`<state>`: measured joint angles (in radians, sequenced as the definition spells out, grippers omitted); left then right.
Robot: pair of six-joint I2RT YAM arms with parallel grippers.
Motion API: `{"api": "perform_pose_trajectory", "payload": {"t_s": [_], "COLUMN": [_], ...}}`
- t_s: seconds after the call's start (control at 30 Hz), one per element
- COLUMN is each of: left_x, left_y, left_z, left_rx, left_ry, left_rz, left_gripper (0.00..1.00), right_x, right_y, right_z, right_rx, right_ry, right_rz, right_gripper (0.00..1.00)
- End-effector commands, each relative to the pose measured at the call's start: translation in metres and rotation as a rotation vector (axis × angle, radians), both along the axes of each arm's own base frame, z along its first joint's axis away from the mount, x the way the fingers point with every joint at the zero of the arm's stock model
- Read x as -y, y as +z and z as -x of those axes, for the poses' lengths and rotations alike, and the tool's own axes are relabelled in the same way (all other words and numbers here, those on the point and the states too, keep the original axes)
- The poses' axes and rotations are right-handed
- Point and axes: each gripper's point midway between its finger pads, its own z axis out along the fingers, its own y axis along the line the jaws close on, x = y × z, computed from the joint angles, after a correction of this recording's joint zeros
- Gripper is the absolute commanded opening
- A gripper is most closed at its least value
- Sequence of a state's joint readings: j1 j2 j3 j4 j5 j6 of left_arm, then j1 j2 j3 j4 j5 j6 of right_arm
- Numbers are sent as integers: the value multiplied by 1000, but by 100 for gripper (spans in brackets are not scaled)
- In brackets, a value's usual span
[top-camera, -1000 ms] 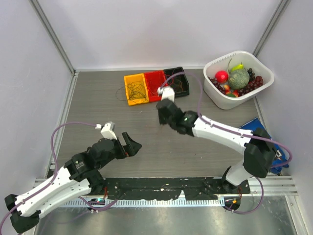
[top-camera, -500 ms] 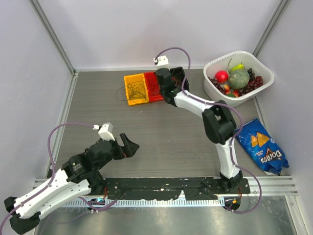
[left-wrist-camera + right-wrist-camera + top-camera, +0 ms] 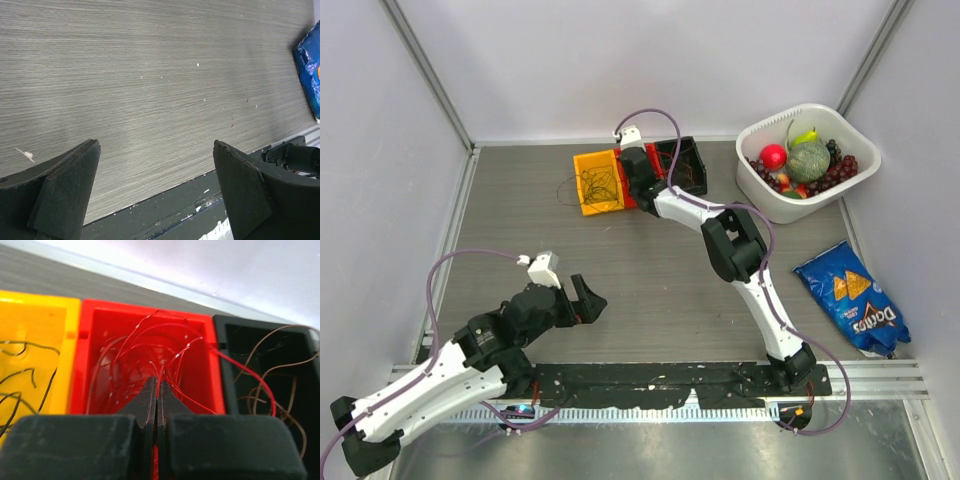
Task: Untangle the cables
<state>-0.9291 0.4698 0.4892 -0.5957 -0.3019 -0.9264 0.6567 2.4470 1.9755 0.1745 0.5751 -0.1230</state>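
Three small bins stand at the back: a yellow bin, a red bin and a black bin. Thin black cables lie curled in the yellow bin and spill over its left side. Red cables loop in the red bin; one arcs over into the black bin, which holds brown cables. My right gripper is over the red bin, shut on a red cable; the top view shows it covering that bin. My left gripper is open and empty above the bare table near the front edge.
A white basket of fruit stands at the back right. A blue chips bag lies at the right, also in the left wrist view. Walls close in the left, back and right. A dark rail runs along the front.
My right arm has swung from the middle of the table back to the bins and now reaches over the red bin. The left arm has barely moved.
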Motion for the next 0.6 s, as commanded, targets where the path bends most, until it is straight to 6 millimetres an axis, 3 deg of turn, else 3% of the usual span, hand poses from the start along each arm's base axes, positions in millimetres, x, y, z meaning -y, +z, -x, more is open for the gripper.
{"api": "perform_pose_trajectory", "payload": {"t_s": [0.0,0.07,0.1,0.13,0.17,0.27,0.4,0.47,0.57], "left_x": [8,7,6,5,3,-3,-9,-11,-12], "left_y": [20,22,23,26,27,31,32,35,39], "left_z": [-3,-2,-1,0,2,4,8,11,14], "left_rx": [43,45,45,48,49,47,36,32,25], "left_ry": [-28,-29,-28,-23,-19,3,21,24,24], "left_rz": [33,46,48,60,67,93,115,129,143], "left_gripper": [100,100,100,100,100,100,100,100,100], "right_x": [-30,-33,-27,-29,-21,-16,-9,-4,-3], "right_y": [11,13,-3,13,3,22,33,50,61], "right_z": [4,-1,-3,-10,-10,-13,-1,6,16], "right_rx": [-33,-62,-117,-107,-157,-172,-227,-231,-253], "right_ry": [111,136,125,128,113,85,69,66,93], "right_rz": [-158,-232,-227,-277,-274,-322,-310,-308,-292], "right_gripper": [2,6,8,11,13,27,54,62,70]}}
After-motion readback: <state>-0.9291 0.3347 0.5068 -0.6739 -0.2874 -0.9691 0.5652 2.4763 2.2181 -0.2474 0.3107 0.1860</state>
